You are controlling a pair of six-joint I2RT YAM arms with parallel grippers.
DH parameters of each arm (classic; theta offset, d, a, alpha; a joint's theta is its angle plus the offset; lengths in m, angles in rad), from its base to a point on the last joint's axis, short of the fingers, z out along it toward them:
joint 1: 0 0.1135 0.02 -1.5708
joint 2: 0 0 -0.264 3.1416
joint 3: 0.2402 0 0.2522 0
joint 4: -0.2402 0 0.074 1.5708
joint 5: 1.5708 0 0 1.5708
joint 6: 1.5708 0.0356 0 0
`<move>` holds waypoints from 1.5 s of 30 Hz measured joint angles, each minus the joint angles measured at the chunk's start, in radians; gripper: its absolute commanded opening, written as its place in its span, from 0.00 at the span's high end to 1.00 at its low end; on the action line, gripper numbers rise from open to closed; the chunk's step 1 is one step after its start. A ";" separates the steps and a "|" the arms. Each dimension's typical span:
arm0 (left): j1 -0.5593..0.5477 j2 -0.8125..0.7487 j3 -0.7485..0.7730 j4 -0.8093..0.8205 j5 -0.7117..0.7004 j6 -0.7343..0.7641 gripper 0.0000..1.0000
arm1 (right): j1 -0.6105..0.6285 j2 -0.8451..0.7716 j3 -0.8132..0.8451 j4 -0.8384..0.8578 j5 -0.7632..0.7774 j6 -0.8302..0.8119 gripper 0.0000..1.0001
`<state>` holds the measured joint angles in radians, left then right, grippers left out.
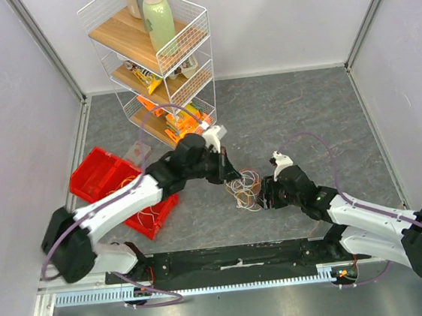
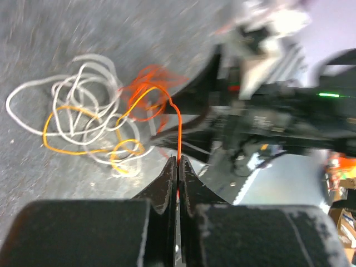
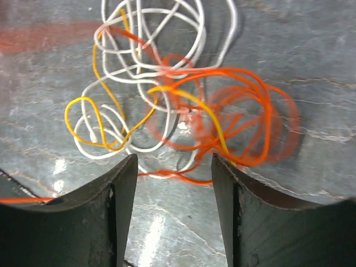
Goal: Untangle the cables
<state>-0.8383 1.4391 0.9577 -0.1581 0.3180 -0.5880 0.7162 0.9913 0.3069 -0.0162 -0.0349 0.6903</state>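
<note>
The cables [image 1: 244, 188] lie as one loose tangle of orange, yellow and white loops on the grey table [image 1: 304, 110], close to its middle. One orange cable [image 2: 179, 130] goes up out of the tangle and passes between the closed jaws of the left gripper [image 2: 177, 161], which pinches it. In the top view this gripper [image 1: 228, 173] is at 10 o'clock of the tangle. The right gripper [image 3: 174, 161] is at 4 o'clock, just beside the tangle. Its jaws stand apart, a thin orange strand runs across the gap in front of them, and they clamp nothing. A red bin [image 1: 100, 177] is at 9 o'clock, well apart. A wire shelf [image 1: 159, 58] with a green bottle [image 1: 157, 20] on top stands at 11 o'clock.
</note>
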 measured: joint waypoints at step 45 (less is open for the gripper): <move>0.000 -0.382 0.695 -0.171 -0.002 -0.157 0.98 | 0.269 0.116 0.292 0.095 0.077 -0.104 0.26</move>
<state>-0.8383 1.0573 1.6527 -0.3290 0.3157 -0.7448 0.9852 1.1069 0.5991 0.0788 0.0418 0.5861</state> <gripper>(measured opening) 0.026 0.770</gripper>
